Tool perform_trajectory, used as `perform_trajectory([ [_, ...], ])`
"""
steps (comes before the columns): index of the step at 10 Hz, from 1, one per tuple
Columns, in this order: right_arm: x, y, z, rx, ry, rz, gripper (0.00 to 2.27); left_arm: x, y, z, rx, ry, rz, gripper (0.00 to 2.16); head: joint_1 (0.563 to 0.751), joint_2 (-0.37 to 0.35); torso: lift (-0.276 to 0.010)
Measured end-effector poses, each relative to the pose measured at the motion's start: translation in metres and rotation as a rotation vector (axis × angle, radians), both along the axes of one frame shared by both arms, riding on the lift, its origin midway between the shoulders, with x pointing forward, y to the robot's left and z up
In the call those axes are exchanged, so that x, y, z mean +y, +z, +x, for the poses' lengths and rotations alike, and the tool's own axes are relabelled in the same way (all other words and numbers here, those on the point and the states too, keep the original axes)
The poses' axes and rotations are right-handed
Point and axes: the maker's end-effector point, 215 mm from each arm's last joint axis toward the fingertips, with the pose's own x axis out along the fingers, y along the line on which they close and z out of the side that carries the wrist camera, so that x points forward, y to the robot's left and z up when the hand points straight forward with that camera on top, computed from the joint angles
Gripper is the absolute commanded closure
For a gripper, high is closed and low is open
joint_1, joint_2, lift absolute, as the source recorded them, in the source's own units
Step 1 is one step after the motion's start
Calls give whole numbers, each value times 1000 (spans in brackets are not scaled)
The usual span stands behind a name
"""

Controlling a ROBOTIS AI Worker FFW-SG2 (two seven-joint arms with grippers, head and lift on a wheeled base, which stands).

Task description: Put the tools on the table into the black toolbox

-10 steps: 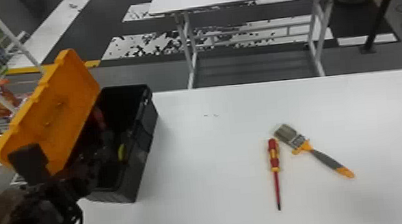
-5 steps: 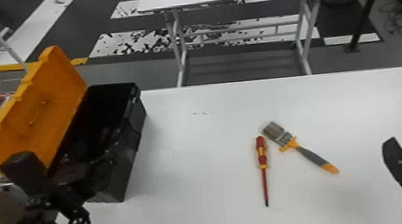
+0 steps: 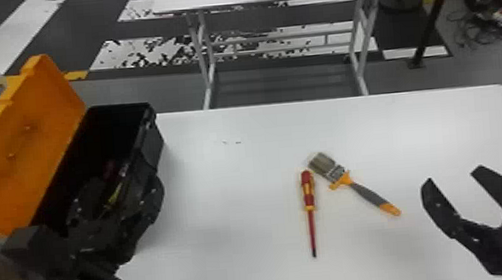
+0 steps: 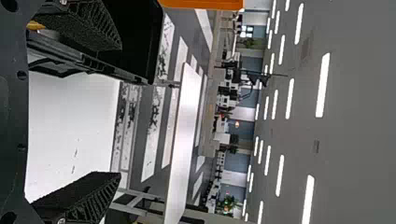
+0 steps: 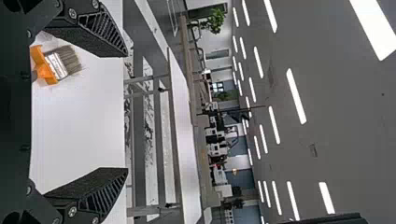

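the black right pincer (image 3: 453,175) is nearing the orange-and-grey paintbrush (image 3: 345,180), gaping, likely preparing a pickup. the black left pincer (image 4: 119,111) is gaping too.

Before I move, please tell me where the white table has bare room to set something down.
The white table is bare between the black toolbox and the screwdriver, and beyond the paintbrush, towards the far edge. It is crowded around both tools, by the right gripper, and at the toolbox, where the left gripper is.
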Motion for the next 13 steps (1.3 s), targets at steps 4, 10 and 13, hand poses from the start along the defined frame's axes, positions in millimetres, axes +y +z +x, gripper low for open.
perform_trajectory([
  [4,23,-20,9,72,55,-28,151,-27,19,-21,-173,-3,23,29,695,80,-75],
  [10,56,-38,12,136,103,-31,151,-70,-9,-38,-147,-76,27,29,695,61,-75],
  [13,81,-54,14,180,129,-38,151,-70,-11,-39,-143,-78,27,29,695,103,-75],
])
